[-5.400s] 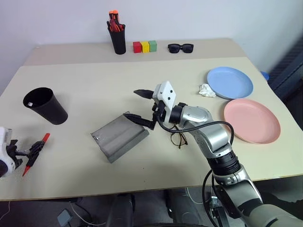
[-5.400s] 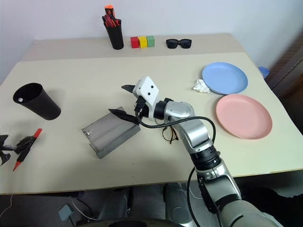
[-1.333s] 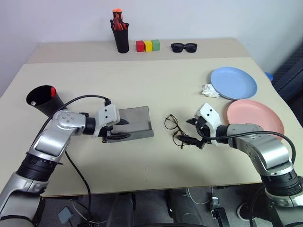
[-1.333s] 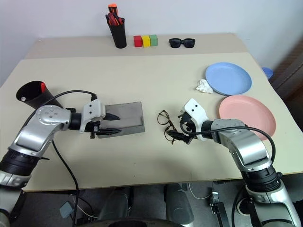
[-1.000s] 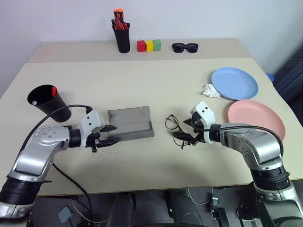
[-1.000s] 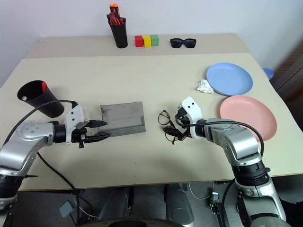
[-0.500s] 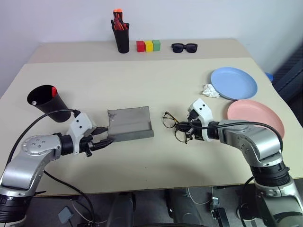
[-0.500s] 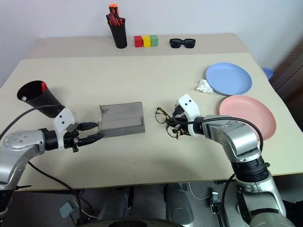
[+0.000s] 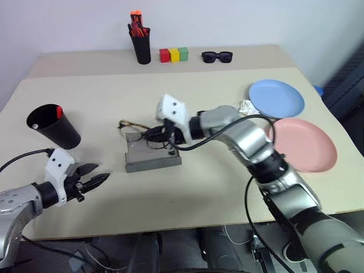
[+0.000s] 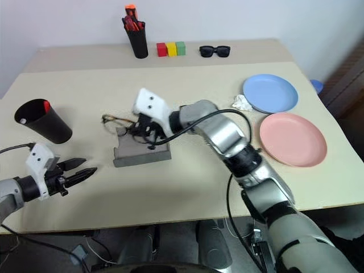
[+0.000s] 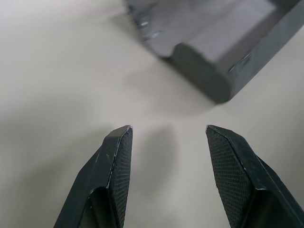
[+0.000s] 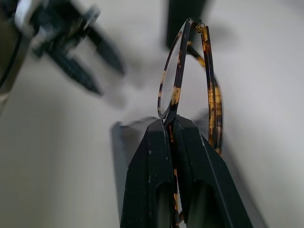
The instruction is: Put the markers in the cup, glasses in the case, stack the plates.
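My right gripper (image 12: 168, 124) is shut on the tortoiseshell-framed glasses (image 12: 190, 80) and holds them just above the far left end of the open grey case (image 9: 152, 156). In the left eye view the glasses (image 9: 136, 126) stick out past the right gripper (image 9: 158, 136) to the left. Nearer the table's front left, my left gripper (image 9: 94, 181) stands open and empty, apart from the case (image 11: 213, 42). The black cup (image 9: 54, 126) at the left has a red-ended marker (image 9: 58, 112) in it. A blue plate (image 9: 276, 98) and a pink plate (image 9: 301, 145) lie side by side on the right.
At the back stand a black pen holder (image 9: 140, 44) with orange-red pens, three coloured blocks (image 9: 173, 54) and black sunglasses (image 9: 216, 56). A crumpled white tissue (image 9: 247, 107) lies beside the blue plate. My right arm stretches across the table's middle.
My right gripper shut on the glasses, lifted them and swung them left over the case. My left gripper drew back from the case towards the front left, still open.
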Robot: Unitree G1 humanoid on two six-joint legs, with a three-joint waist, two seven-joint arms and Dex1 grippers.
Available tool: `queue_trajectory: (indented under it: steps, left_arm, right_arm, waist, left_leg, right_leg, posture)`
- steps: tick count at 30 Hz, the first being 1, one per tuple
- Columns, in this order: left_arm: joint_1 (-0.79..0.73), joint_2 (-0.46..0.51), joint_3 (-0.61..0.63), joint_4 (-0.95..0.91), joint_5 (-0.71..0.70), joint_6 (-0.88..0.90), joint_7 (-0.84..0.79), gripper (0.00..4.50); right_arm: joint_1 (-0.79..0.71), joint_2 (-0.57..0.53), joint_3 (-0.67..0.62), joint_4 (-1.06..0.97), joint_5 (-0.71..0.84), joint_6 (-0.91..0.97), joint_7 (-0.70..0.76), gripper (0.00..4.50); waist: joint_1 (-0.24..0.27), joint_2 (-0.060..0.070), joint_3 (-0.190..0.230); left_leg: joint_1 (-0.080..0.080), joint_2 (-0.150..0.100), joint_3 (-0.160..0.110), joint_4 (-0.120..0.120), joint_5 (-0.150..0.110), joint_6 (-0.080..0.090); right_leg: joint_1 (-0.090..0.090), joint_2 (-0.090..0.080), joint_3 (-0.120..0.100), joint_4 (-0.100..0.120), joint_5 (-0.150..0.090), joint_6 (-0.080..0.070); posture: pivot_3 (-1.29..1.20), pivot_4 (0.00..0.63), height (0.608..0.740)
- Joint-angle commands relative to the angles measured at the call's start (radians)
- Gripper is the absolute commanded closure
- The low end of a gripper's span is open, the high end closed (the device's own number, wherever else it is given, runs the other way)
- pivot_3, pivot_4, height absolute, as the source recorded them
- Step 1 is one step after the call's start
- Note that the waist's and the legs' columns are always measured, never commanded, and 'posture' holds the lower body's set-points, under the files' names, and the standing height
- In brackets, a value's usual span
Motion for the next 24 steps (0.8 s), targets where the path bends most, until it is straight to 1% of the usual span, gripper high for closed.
queue_trajectory:
  steps: [1, 4, 7, 11, 12, 13, 15, 16, 18, 20, 21, 24]
  left_arm:
    - [0.03, 0.002, 0.052, -0.081, -0.039, -0.006, -0.01, 2.0]
    - [0.051, -0.002, 0.05, -0.12, -0.046, -0.006, -0.001, 2.0]
    - [0.054, 0.003, 0.045, -0.126, -0.049, -0.005, 0.007, 2.0]
    - [0.026, 0.011, 0.029, -0.114, -0.053, -0.008, 0.013, 2.0]
    - [0.006, 0.013, 0.022, -0.102, -0.05, -0.015, 0.014, 2.0]
    - [-0.018, 0.014, 0.016, -0.089, -0.05, -0.019, 0.017, 2.0]
    - [-0.07, 0.008, 0.008, -0.066, -0.058, -0.019, 0.024, 2.0]
    - [-0.112, 0.008, -0.005, -0.049, -0.064, -0.006, 0.033, 2.26]
    - [-0.195, 0.004, -0.043, -0.018, -0.07, 0.018, 0.05, 2.91]
    - [-0.26, -0.002, -0.085, 0.004, -0.062, 0.024, 0.064, 3.82]
    - [-0.309, -0.01, -0.125, 0.024, -0.049, 0.023, 0.074, 4.42]
    - [-0.51, -0.057, -0.27, 0.129, 0.028, 0.031, 0.142, 4.47]
  right_arm:
    - [-0.034, 0.019, 0.002, 0.11, -0.03, -0.064, 0.079, 4.45]
    - [-0.001, 0.001, 0.036, 0.123, -0.067, -0.113, 0.146, 4.45]
    - [0.011, 0.003, 0.036, 0.131, -0.091, -0.123, 0.169, 4.45]
    - [0.003, 0.024, 0.002, 0.155, -0.113, -0.119, 0.144, 3.15]
    - [-0.002, 0.027, -0.012, 0.161, -0.121, -0.126, 0.124, 2.65]
    - [-0.006, 0.03, -0.025, 0.165, -0.127, -0.131, 0.109, 2.02]
    - [-0.012, 0.032, -0.05, 0.162, -0.133, -0.13, 0.09, 1.09]
    - [-0.009, 0.023, -0.065, 0.145, -0.137, -0.136, 0.08, 1.03]
    - [0.014, -0.005, -0.098, 0.081, -0.132, -0.13, 0.069, 1.01]
    - [0.046, -0.032, -0.122, 0.012, -0.12, -0.113, 0.069, 1.01]
    - [0.076, -0.053, -0.132, -0.041, -0.112, -0.106, 0.07, 1.01]
    - [0.197, -0.127, -0.167, -0.222, -0.095, -0.092, 0.065, 1.01]
  waist:
    - [0.005, 0.0, 0.0]
    - [0.006, 0.0, 0.0]
    - [0.002, 0.0, 0.0]
    - [-0.01, 0.0, 0.0]
    - [-0.011, 0.0, 0.0]
    - [-0.011, 0.0, 0.0]
    - [-0.011, 0.0, 0.0]
    - [-0.011, 0.0, 0.0]
    - [-0.008, 0.0, 0.0]
    - [-0.005, 0.0, 0.0]
    - [-0.005, 0.0, 0.0]
    - [0.014, 0.0, 0.0]
  left_leg:
    - [-0.001, 0.0, 0.0, 0.0, 0.0, 0.0]
    - [-0.002, -0.001, 0.0, 0.001, 0.0, 0.0]
    - [-0.002, 0.0, 0.0, 0.0, 0.0, 0.0]
    - [-0.002, 0.0, 0.0, 0.0, 0.0, 0.0]
    - [-0.002, 0.0, 0.0, 0.0, 0.0, 0.0]
    - [-0.002, 0.0, 0.0, 0.0, 0.0, 0.0]
    - [-0.002, 0.0, 0.0, 0.0, 0.0, 0.0]
    - [-0.002, 0.0, -0.001, 0.0, 0.0, 0.0]
    - [-0.002, 0.0, -0.001, 0.0, 0.0, 0.0]
    - [-0.003, 0.0, -0.001, 0.001, 0.0, 0.0]
    - [-0.003, 0.0, -0.002, 0.001, 0.0, 0.0]
    - [-0.003, 0.0, -0.003, 0.001, 0.0, 0.0]
  right_leg:
    - [0.0, 0.0, 0.0, -0.001, 0.0, 0.0]
    - [-0.001, -0.001, 0.0, -0.001, 0.001, 0.002]
    - [-0.002, -0.001, -0.001, 0.001, 0.002, 0.002]
    - [-0.003, 0.0, 0.0, 0.001, 0.002, 0.002]
    - [-0.003, 0.0, 0.0, 0.001, 0.002, 0.002]
    - [-0.003, 0.0, 0.0, 0.002, 0.002, 0.002]
    - [-0.003, 0.0, 0.0, 0.002, 0.002, 0.002]
    - [-0.003, 0.001, -0.001, 0.002, 0.002, 0.003]
    - [-0.003, 0.001, -0.001, 0.002, 0.002, 0.003]
    - [-0.003, 0.001, -0.001, 0.002, 0.002, 0.003]
    - [-0.003, 0.001, -0.001, 0.002, 0.002, 0.003]
    - [-0.003, 0.001, -0.002, 0.002, 0.002, 0.004]
  posture:
    - [0.0, 0.15, 0.74]
    - [0.0, 0.15, 0.74]
    - [0.0, 0.15, 0.74]
    - [0.0, 0.15, 0.74]
    - [0.0, 0.15, 0.74]
    - [0.0, 0.15, 0.74]
    - [0.0, 0.15, 0.74]
    - [0.0, 0.15, 0.74]
    - [0.0, 0.15, 0.74]
    - [0.0, 0.15, 0.74]
    - [0.0, 0.15, 0.74]
    - [0.0, 0.15, 0.74]
